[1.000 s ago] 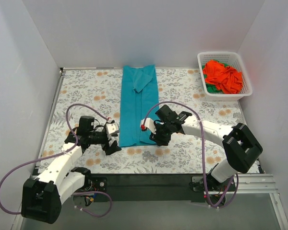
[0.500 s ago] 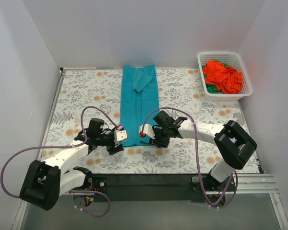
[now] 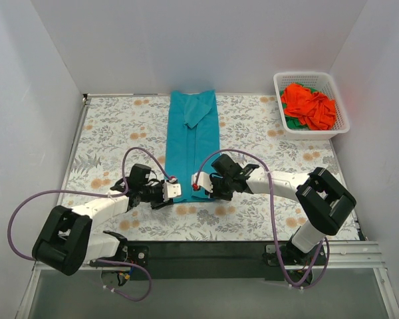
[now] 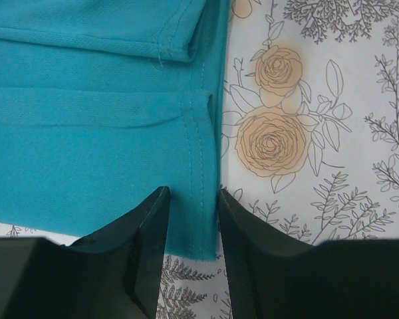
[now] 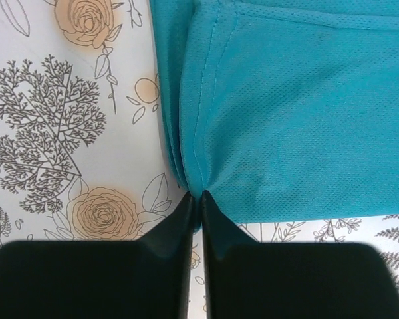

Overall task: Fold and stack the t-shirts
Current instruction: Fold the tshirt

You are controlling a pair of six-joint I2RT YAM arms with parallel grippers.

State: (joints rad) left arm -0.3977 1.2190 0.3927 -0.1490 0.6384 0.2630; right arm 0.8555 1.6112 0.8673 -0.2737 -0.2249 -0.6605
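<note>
The teal-blue t-shirt (image 3: 193,133) lies folded into a long strip down the middle of the table. My left gripper (image 3: 173,191) is at its near left corner. In the left wrist view the gripper (image 4: 194,199) is open, with the shirt's (image 4: 86,146) hemmed corner between the fingers. My right gripper (image 3: 199,186) is at the near right corner. In the right wrist view the gripper (image 5: 199,196) is shut on the layered edge of the teal shirt (image 5: 299,119). Orange-red shirts (image 3: 309,105) and a bit of green shirt (image 3: 294,123) lie in the basket.
The white lattice basket (image 3: 304,133) stands at the back right corner. The table has a floral cover (image 3: 113,133). White walls close in the left, back and right sides.
My left gripper has moved right to the teal shirt's near left corner. My right gripper has come down and closed at the near right corner.
</note>
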